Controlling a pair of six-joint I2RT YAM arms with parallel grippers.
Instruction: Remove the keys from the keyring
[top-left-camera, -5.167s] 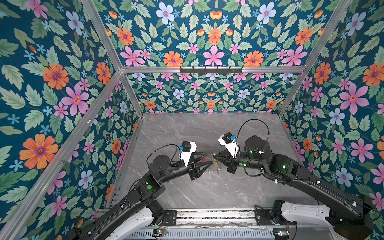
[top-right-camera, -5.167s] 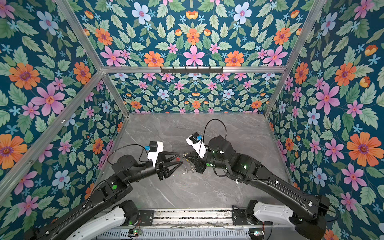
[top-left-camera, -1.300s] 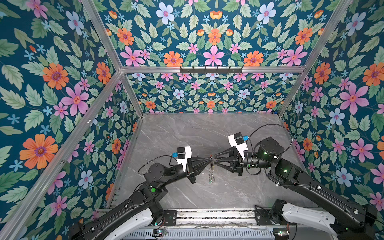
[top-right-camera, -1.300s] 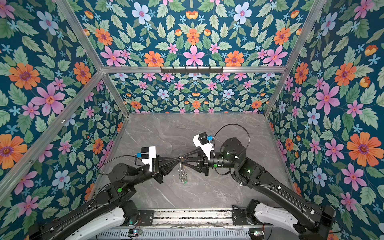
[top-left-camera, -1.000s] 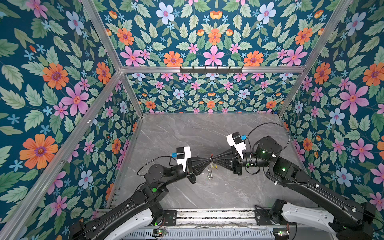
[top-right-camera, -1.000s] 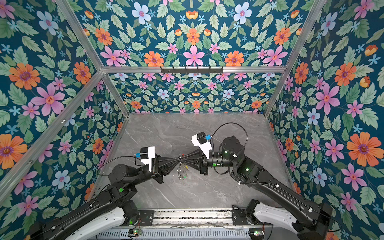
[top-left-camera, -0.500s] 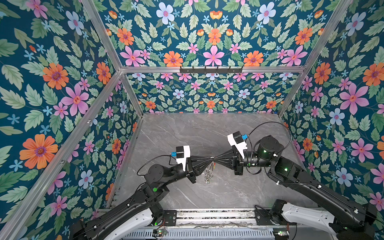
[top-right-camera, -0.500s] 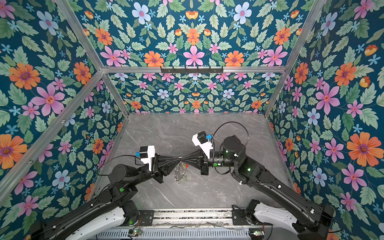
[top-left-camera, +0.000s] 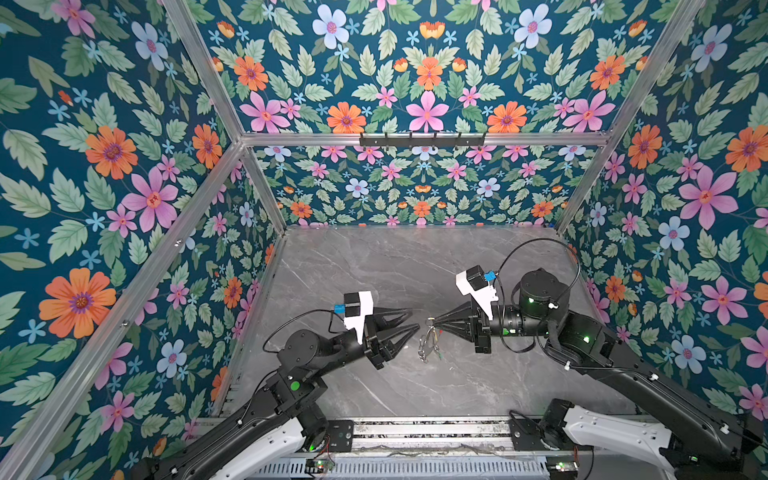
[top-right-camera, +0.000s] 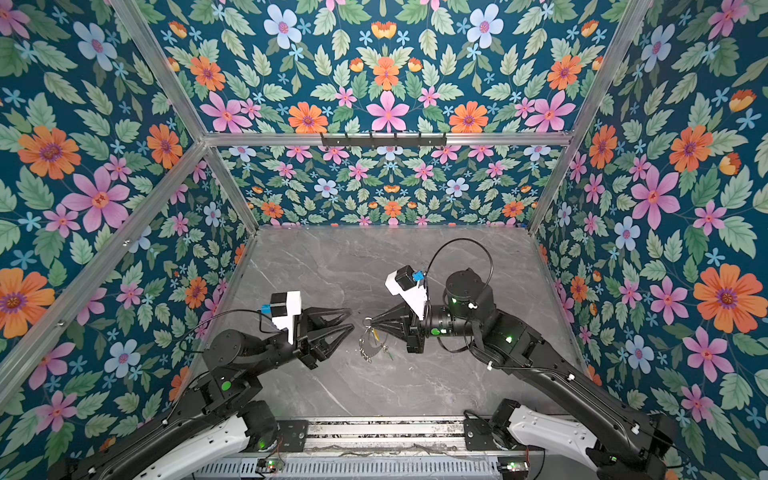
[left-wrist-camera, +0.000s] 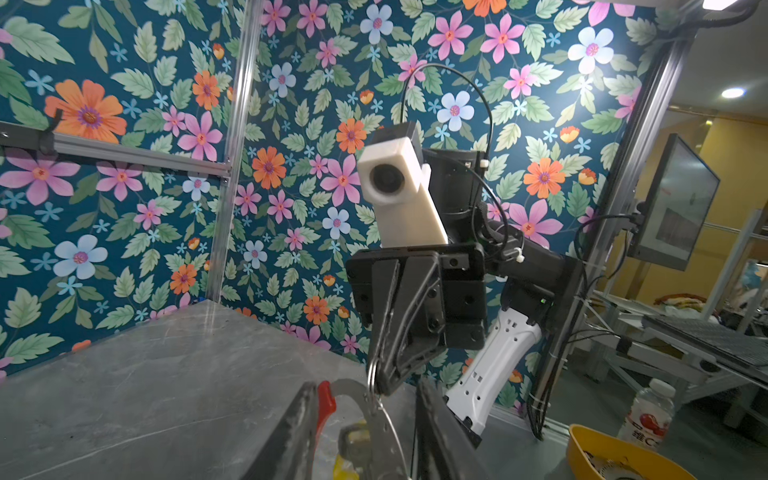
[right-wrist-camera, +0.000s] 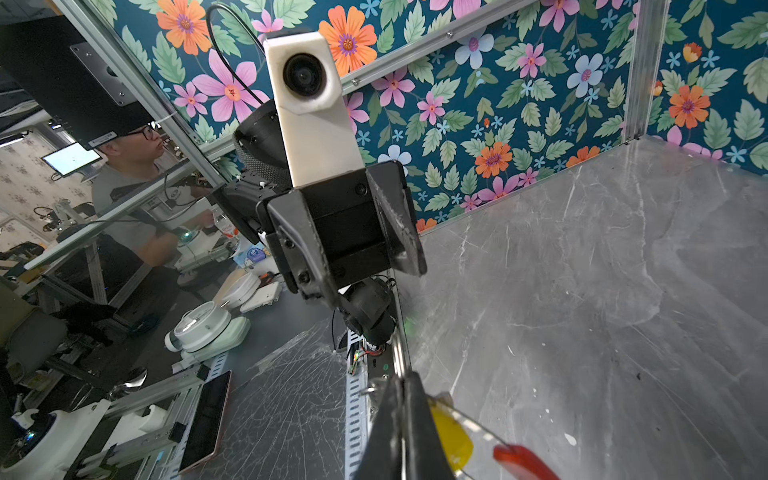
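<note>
Right jaws pinch the keyring (top-left-camera: 428, 340); left jaws gape beside it.

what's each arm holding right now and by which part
The right end effector pinches the keyring by the top of its thin rim; it hangs below. The left end effector is open, holding nothing.

Thin metal keyring (top-left-camera: 425, 348), smooth glossy marbled tabletop (top-left-camera: 374, 266)
</note>
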